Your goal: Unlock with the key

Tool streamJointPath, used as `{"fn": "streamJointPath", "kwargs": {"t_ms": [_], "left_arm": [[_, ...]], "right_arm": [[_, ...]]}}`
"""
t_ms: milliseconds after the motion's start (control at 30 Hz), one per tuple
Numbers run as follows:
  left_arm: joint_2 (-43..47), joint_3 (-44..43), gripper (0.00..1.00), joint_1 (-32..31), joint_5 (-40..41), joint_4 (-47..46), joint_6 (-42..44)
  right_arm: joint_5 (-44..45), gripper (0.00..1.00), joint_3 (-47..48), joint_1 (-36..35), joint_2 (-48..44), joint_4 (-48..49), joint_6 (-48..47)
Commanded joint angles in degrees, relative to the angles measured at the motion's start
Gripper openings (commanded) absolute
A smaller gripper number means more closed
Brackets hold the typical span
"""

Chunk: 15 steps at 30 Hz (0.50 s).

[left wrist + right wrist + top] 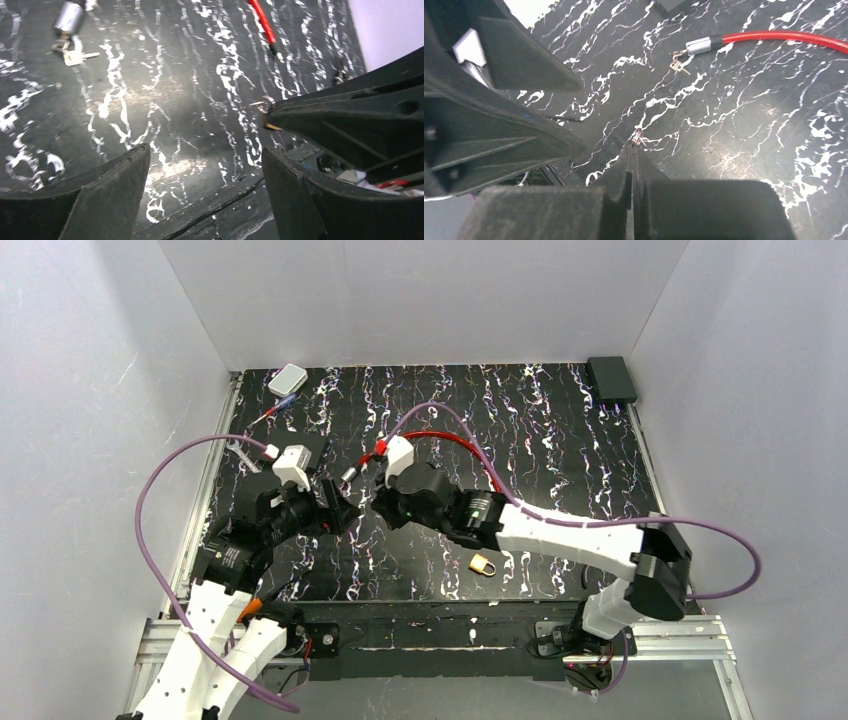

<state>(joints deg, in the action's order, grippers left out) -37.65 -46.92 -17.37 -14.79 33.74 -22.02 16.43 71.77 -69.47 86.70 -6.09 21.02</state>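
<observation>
Seen from above, two white and black robot arms reach in from the near edge of a black worktop [560, 440] veined with white, and their tips meet near the middle, slightly left of centre. The left gripper [205, 152] has its jaws wide apart with nothing between them, only bare worktop showing in the gap. The right gripper [634, 150] points toward it, just beside its right finger, with jaws pressed together and pinching what looks like a small key [638, 138] at their very tip. Only a silver ring and a sliver of brass-coloured metal show, so its shape cannot be made out fully. The brass padlock [483, 564] lies flat on the worktop beside the right arm's forearm, nearer the arm bases and well apart from both grippers. A red cable [774, 36] curves across the worktop beyond the grippers and ends in a metal sleeve [698, 45], where a second key [679, 62] lies on the surface. A small white box [288, 378] sits at the far left corner, and a black box [611, 378] at the far right corner.
</observation>
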Motion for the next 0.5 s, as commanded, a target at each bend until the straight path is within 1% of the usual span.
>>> {"fn": "streamJointPath", "kwargs": {"t_ms": [0, 100, 300, 367, 433, 467], "left_arm": [[-3.8, -0.8, 0.77, -0.1, -11.8, -6.1, 1.2], [-6.8, -2.2, 0.69, -0.2, -15.5, -8.7, 0.4], [-9.3, -3.6, 0.65, -2.4, -20.9, -16.6, -0.3], [-9.3, -3.5, 0.63, -4.0, -21.9, -19.4, 1.1], [-9.4, -2.9, 0.62, -6.2, -23.0, -21.9, 4.2], [-9.4, -2.4, 0.60, -7.3, -23.6, -23.3, 6.0]], "right_arm": [[1.4, 0.01, 0.3, 1.8, -6.5, -6.3, 2.6], [-2.1, 0.01, 0.2, 5.0, -9.3, -10.9, 5.0], [-10.3, 0.01, -0.7, 11.4, -15.3, -16.0, 6.7], [-12.7, 0.01, 0.0, 12.6, -16.6, -18.3, 6.2], [-15.6, 0.01, 0.6, 14.1, -17.6, -20.0, 5.4], [-17.4, 0.01, 0.8, 14.6, -18.0, -20.6, 5.2]]}}
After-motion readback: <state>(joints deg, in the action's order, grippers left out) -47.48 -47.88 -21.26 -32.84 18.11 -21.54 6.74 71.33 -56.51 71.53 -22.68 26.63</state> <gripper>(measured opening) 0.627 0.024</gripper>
